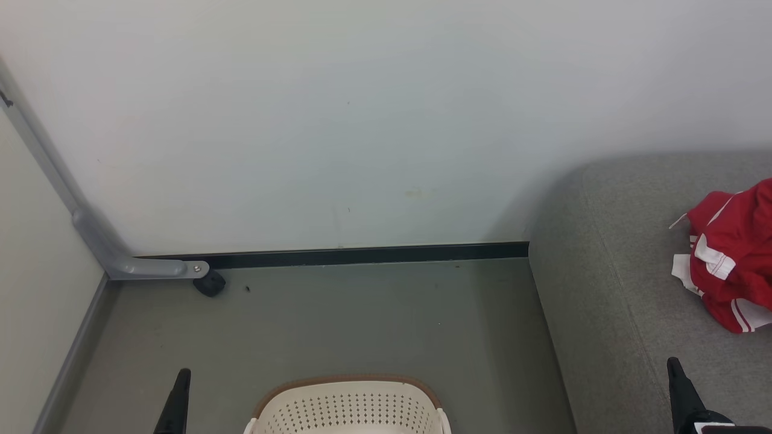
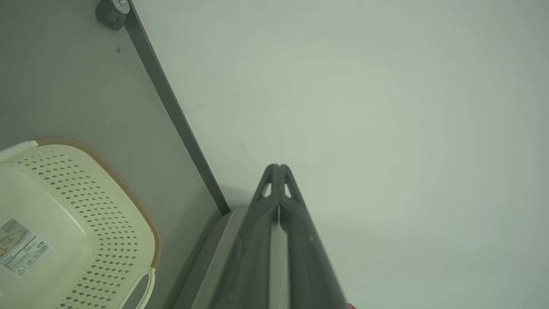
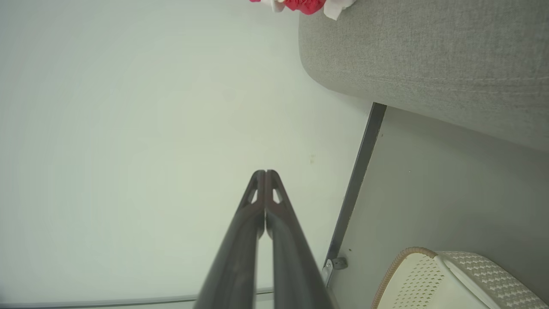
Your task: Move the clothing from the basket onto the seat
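Red clothing (image 1: 733,256) is bunched up on the grey seat (image 1: 603,289), cut off by the head view's right edge, so no idea if that's the whole lot. The basket (image 1: 350,410) sits on the floor (image 1: 362,319) near the seat. The inside I can see looks bare apart from a sticker (image 2: 21,246), but a good chunk is out of frame. Left gripper (image 2: 278,167) and right gripper (image 3: 265,173) are both pinched closed on nothing, aimed at the wall (image 1: 362,120). My worry: a garment left in the hidden part gets missed, or closed fingers just poke fabric
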Controlling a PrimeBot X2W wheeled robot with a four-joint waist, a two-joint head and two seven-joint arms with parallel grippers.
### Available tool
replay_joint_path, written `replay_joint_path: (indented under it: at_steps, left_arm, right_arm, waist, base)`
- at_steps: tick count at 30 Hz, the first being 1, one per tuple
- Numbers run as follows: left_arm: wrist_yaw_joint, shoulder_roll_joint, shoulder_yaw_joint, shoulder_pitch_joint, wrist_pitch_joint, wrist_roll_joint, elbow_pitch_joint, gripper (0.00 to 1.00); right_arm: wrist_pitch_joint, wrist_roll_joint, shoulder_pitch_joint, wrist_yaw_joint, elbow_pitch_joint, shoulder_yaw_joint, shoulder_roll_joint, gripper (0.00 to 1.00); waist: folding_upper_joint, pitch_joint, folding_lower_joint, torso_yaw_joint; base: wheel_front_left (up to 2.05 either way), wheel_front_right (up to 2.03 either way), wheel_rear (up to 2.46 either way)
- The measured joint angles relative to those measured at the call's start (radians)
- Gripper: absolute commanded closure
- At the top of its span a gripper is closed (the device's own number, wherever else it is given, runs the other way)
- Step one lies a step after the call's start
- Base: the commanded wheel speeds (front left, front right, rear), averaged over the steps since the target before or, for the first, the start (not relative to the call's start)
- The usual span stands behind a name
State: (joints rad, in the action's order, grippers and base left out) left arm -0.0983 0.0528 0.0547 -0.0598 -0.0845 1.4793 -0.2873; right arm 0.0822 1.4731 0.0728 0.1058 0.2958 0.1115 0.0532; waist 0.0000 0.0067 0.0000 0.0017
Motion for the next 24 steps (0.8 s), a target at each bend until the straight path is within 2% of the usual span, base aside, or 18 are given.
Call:
replay_joint_path:
  at_steps: [9, 24]
  left_arm:
    - [-0.019, -0.011, 0.032, -0.013, -0.027, 0.105, -0.011, 1.0]
    - [-0.025, -0.014, 0.032, -0.017, -0.029, 0.121, -0.012, 1.0]
  right_arm:
    - [0.031, 0.119, 0.001, 0.009, 0.003, 0.024, -0.009, 1.0]
    - [0.031, 0.12, 0.002, 0.009, 0.003, 0.026, -0.01, 1.0]
  waist:
    - [0.0, -0.005, 0.0, -0.002]
    - [0.0, -0.005, 0.0, -0.002]
  base:
    - [0.0, 0.0, 0.0]
    - [0.0, 0.0, 0.0]
